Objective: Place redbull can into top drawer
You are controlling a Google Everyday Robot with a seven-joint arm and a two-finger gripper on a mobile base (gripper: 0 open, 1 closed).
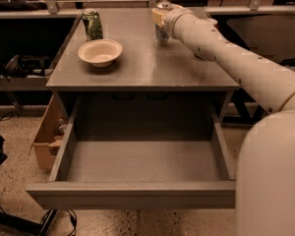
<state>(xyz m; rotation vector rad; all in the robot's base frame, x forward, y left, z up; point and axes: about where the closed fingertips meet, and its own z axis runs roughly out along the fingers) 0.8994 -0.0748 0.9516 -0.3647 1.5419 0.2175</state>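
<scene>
From my station, the redbull can (162, 35) is upright near the middle of the cabinet top (152, 70), at about 1 o'clock from the top's centre. The gripper (160, 18) is right at the can's upper half, with the arm (226, 53) reaching in from 4 o'clock. It hides that part of the can, and the claw has closed on the can. I judge this to be the grasp step, with the can just starting to lift off the surface. Further out, a pale bowl (100, 51) sits at 10 o'clock and a green can (92, 24) at 11 o'clock, both well apart from the gripper. The top drawer (130, 199) is pulled fully open at 6 o'clock, with nothing inside it. Next I would want a firm hold confirmed, then the straight lift finished, a pull back toward 6 o'clock past the cabinet's front edge, and a lowering into the drawer.
</scene>
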